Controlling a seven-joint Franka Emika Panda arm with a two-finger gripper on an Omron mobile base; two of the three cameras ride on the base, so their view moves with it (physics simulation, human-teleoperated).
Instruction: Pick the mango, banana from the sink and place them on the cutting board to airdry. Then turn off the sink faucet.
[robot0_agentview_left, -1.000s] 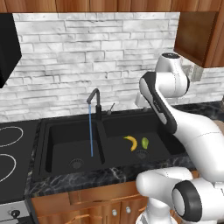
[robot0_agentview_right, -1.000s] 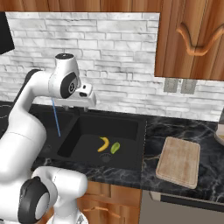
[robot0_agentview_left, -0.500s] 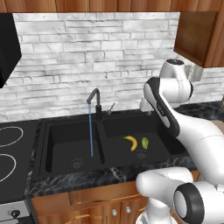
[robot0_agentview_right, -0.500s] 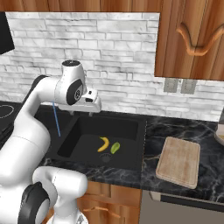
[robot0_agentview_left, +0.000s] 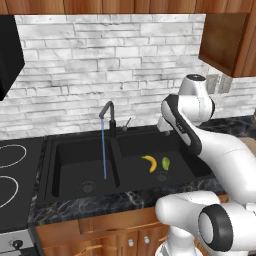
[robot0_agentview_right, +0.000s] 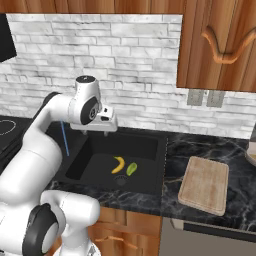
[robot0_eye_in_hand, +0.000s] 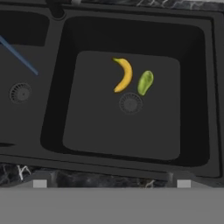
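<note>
Hand view puts you looking straight down into the sink (robot0_eye_in_hand: 192, 30), and both fruits lie on the floor of its right basin. The banana (robot0_eye_in_hand: 124, 74) curves just left of the mango (robot0_eye_in_hand: 145, 82), a sliver of black between them, and both sit right above the round drain (robot0_eye_in_hand: 130, 103). Your claw (robot0_eye_in_hand: 111, 183) hangs high over the near rim, its two tips spread wide apart with nothing between them, so nothing is picked yet.

From the left base view, water (robot0_agentview_left: 104, 150) runs in a thin blue line from the sink faucet (robot0_agentview_left: 109, 116) into the left basin, which holds nothing but its own drain. That stream falls clear of the fruit, so you can reach into the right basin without crossing it. The lever (robot0_agentview_left: 126, 123) stands just right of the faucet base, for the last step.

Over in the right base view, the cutting board (robot0_agentview_right: 205, 185) lies bare on the dark worktop (robot0_agentview_right: 235, 210), well to the right of the sink. The arm is folded up above the basin, a fair start for a straight descent. The fruits lie close together, so you'll want to settle on one cleanly and not nudge the other.
</note>
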